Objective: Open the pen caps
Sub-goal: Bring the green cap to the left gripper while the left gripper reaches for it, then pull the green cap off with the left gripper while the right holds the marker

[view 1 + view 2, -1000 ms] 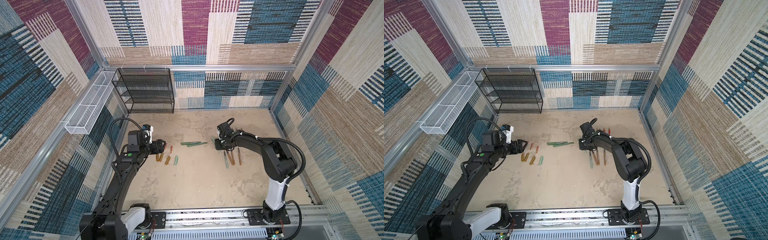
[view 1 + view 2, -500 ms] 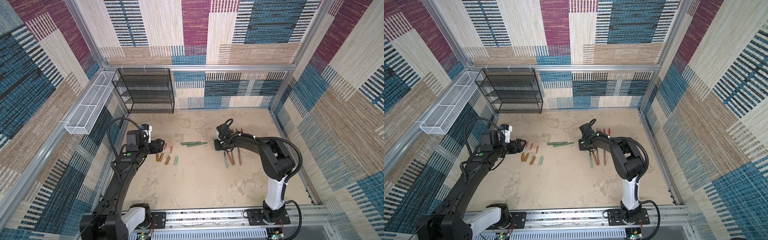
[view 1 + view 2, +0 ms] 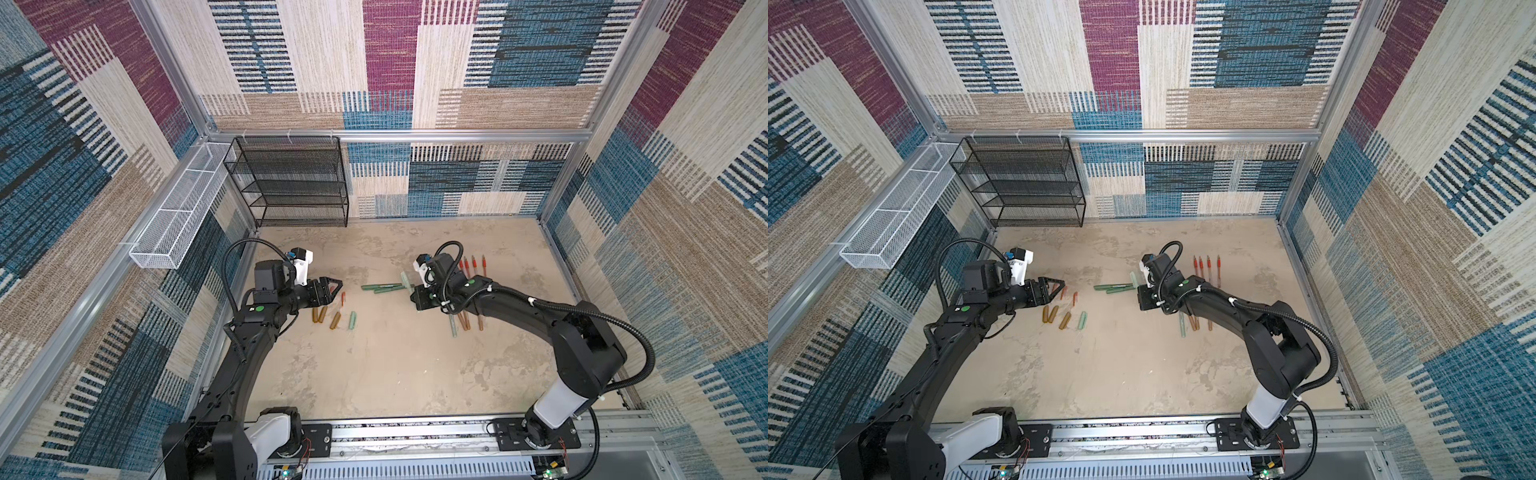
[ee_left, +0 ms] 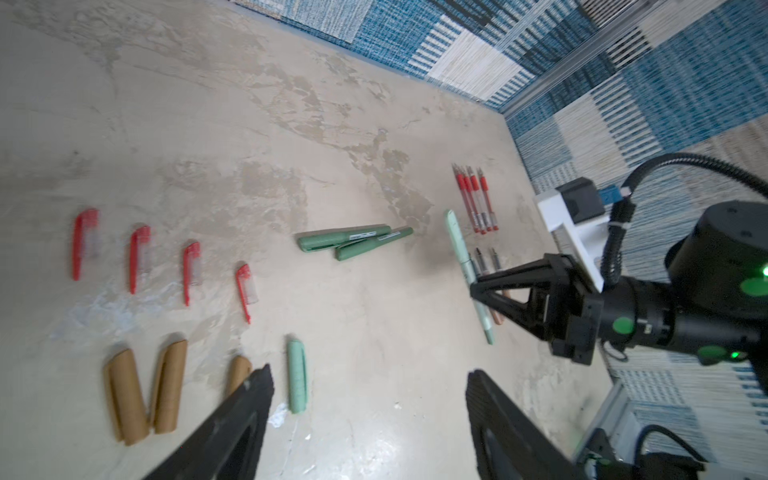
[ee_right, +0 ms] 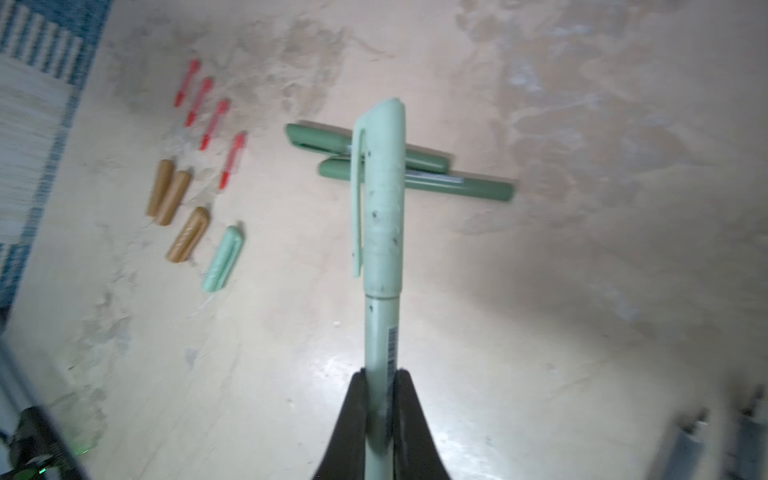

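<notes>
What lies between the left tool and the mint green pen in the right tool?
Two dark green capped markers, side by side, in both top views.

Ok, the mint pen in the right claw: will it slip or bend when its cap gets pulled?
Probably stiff: the mint pen juts straight from the right claw without sagging. It may slide lengthwise under a pull, since the barrel looks smooth and glossy. Its cap looks fully seated, so expect some resistance.

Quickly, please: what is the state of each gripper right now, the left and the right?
Left gripper: open, holding nothing.
Right gripper: closed on the capped mint pen.
</notes>
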{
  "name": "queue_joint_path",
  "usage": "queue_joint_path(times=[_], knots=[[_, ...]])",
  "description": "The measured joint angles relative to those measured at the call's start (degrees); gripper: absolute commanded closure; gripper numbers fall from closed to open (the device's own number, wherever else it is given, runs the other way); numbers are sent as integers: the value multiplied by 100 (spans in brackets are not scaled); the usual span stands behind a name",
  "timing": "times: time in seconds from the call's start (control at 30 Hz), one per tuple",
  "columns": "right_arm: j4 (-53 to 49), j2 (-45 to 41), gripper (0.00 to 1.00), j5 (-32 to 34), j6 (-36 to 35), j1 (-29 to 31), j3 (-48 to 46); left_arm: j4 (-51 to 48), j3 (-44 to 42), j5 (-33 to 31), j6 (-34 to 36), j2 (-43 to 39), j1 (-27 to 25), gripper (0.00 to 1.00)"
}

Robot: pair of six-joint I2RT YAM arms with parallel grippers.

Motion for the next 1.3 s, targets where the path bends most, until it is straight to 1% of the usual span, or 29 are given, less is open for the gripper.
queue_joint_path(times=[0.07, 0.2, 0.33, 0.43, 0.47, 0.57, 0.63, 0.77, 0.8, 0.83, 0.87, 0.9, 1.03, 1.07, 1.13, 1.3], knots=[[315, -13, 97, -197, 98, 326, 7, 173, -103, 190, -109, 46, -37, 27], [623, 192, 98, -400, 293, 833, 286, 295, -170, 345, -483, 151, -133, 29], [809, 463, 98, -402, 393, 1158, 645, 509, -238, 402, -678, 221, -238, 30], [846, 645, 98, -459, 426, 1296, 846, 597, -247, 435, -811, 304, -278, 31], [850, 678, 99, -472, 444, 1338, 892, 627, -249, 450, -835, 323, -289, 33], [962, 688, 99, -516, 444, 1408, 922, 809, -343, 496, -935, 374, -293, 47], [1047, 708, 99, -555, 444, 1440, 929, 852, -400, 490, -975, 426, -310, 60], [1078, 758, 99, -616, 461, 1480, 990, 896, -402, 468, -1038, 472, -337, 78], [1115, 754, 99, -619, 461, 1488, 988, 903, -402, 450, -1060, 476, -341, 86], [1128, 754, 98, -612, 461, 1495, 986, 964, -413, 522, -1169, 481, -345, 93], [1126, 761, 96, -610, 461, 1506, 981, 1021, -417, 599, -1211, 481, -354, 97], [1104, 776, 93, -601, 463, 1508, 981, 1032, -417, 586, -1211, 479, -378, 100], [1113, 793, 74, -592, 452, 1508, 994, 1021, -396, 586, -1235, 487, -372, 100], [1123, 793, 72, -595, 422, 1508, 999, 1025, -400, 511, -1228, 483, -372, 100], [1110, 831, 69, -588, 343, 1508, 1099, 1027, -459, 450, -1226, 479, -352, 100], [1102, 1051, 68, -514, 199, 1506, 1440, 1019, -439, 378, -1211, 435, -354, 100]])
